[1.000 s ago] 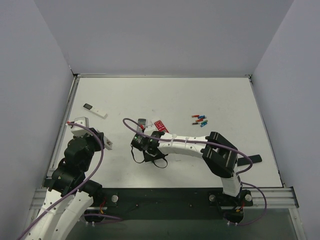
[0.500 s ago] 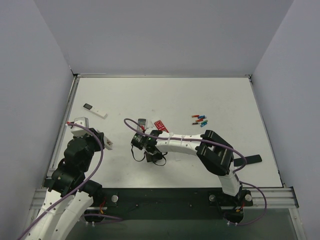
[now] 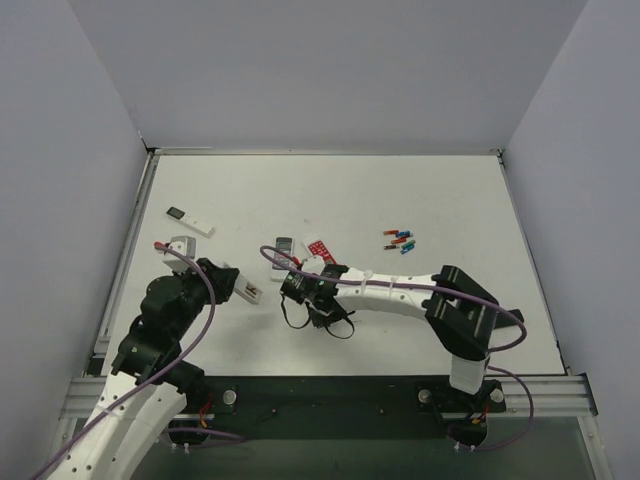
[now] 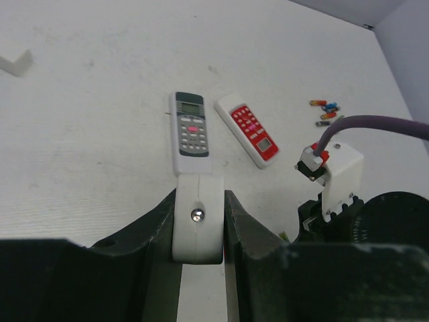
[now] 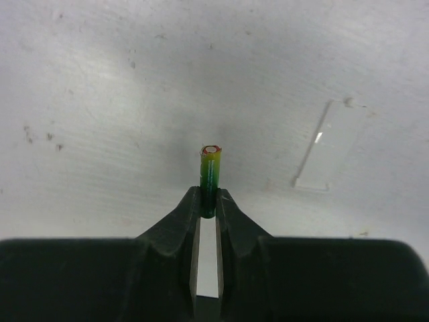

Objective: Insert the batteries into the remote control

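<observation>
My left gripper [image 3: 236, 285] [image 4: 199, 201] is shut on a white flat body with a screw in it [image 4: 198, 218], which looks like the remote control [image 3: 248, 291] seen from its back end; its button face is hidden. My right gripper [image 3: 300, 291] [image 5: 208, 198] is shut on a green battery [image 5: 210, 169] that stands up between the fingertips, just right of the remote. The other batteries [image 3: 400, 240] [image 4: 326, 111] lie in a small cluster further back on the right.
A grey-faced remote [image 3: 284, 247] [image 4: 190, 129] and a red remote [image 3: 320, 250] [image 4: 249, 129] lie behind the grippers. A white stick with a black end [image 3: 190, 221] lies at the back left. A clear flat piece [image 5: 323, 153] lies on the table. A black object [image 3: 510, 318] lies at the right.
My left arm has swung to the right with the white remote, up close to the right gripper. The right gripper has shifted a little to the right, and has closed on the green battery.
</observation>
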